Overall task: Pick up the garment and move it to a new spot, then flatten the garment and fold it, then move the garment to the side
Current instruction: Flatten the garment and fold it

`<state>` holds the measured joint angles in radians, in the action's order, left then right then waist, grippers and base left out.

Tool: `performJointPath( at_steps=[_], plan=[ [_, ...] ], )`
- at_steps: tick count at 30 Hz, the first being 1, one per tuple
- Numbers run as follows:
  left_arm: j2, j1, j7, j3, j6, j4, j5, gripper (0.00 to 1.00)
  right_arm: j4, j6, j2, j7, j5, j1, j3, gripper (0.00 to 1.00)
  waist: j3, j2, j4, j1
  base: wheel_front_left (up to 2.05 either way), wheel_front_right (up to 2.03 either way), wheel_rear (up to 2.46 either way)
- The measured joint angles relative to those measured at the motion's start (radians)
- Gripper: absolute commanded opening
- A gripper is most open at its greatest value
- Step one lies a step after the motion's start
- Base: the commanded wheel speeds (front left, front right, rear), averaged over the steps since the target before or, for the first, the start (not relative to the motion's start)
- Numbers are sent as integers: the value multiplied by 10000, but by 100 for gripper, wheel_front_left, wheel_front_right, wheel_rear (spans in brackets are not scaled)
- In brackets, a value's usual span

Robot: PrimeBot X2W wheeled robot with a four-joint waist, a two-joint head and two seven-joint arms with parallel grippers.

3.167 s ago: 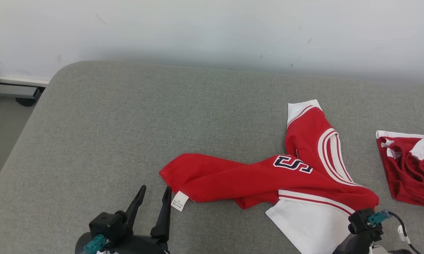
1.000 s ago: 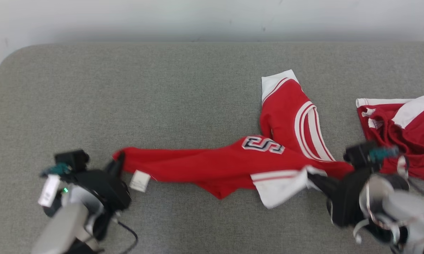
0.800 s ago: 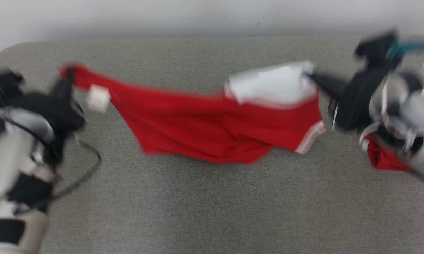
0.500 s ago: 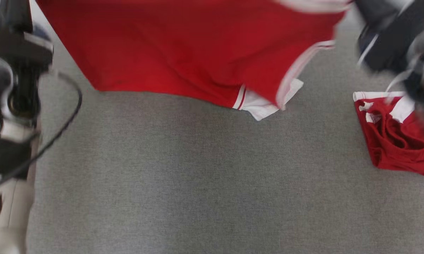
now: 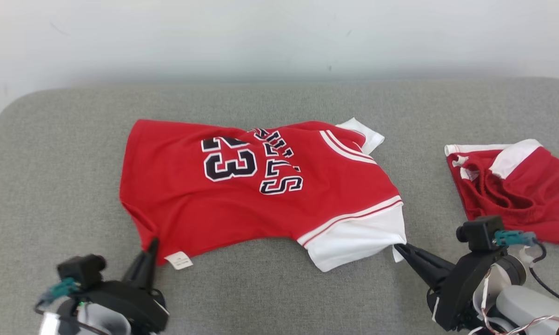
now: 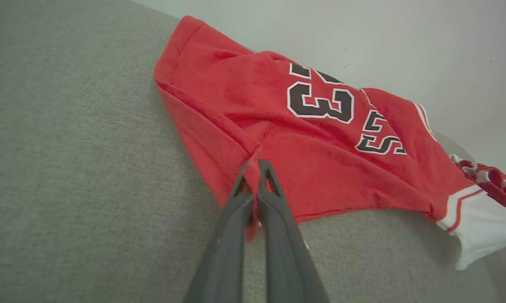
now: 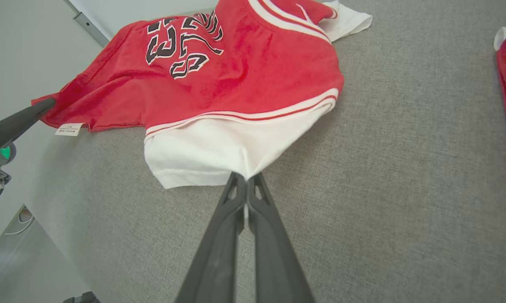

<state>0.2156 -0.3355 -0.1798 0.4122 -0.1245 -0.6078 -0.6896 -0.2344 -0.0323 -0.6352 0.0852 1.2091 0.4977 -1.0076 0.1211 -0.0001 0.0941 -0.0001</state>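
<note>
Left hand point(image 5: 152, 243), right hand point(image 5: 398, 247): both pinch 1 garment point(image 5: 270, 204) | spare garment point(image 5: 521, 195): 1

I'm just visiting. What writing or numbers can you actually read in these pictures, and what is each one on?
"23": big dark numerals edged in white, on the red jersey.
"LLS": the end of a word beside the number on the same jersey; its start is lost in a crease.
White tag at the jersey's hem: printed, but too small to read.
Other red garment to the right: no text I can make out.
</note>
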Motion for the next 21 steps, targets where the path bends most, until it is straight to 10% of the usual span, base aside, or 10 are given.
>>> performJointPath(
  at_steps=[9,21],
  plan=[
    [157,770,-163,642,384,558,968,0,84,1051,255,19,-259,-454,-370,0,-457,0,44,-1,0,0,0],
    [717,-140,1745,1361,2,1333,468,0,-138,1208,449,-2364,-173,1454,-654,0,103,0,-273,0,0,0,0]
  ],
)
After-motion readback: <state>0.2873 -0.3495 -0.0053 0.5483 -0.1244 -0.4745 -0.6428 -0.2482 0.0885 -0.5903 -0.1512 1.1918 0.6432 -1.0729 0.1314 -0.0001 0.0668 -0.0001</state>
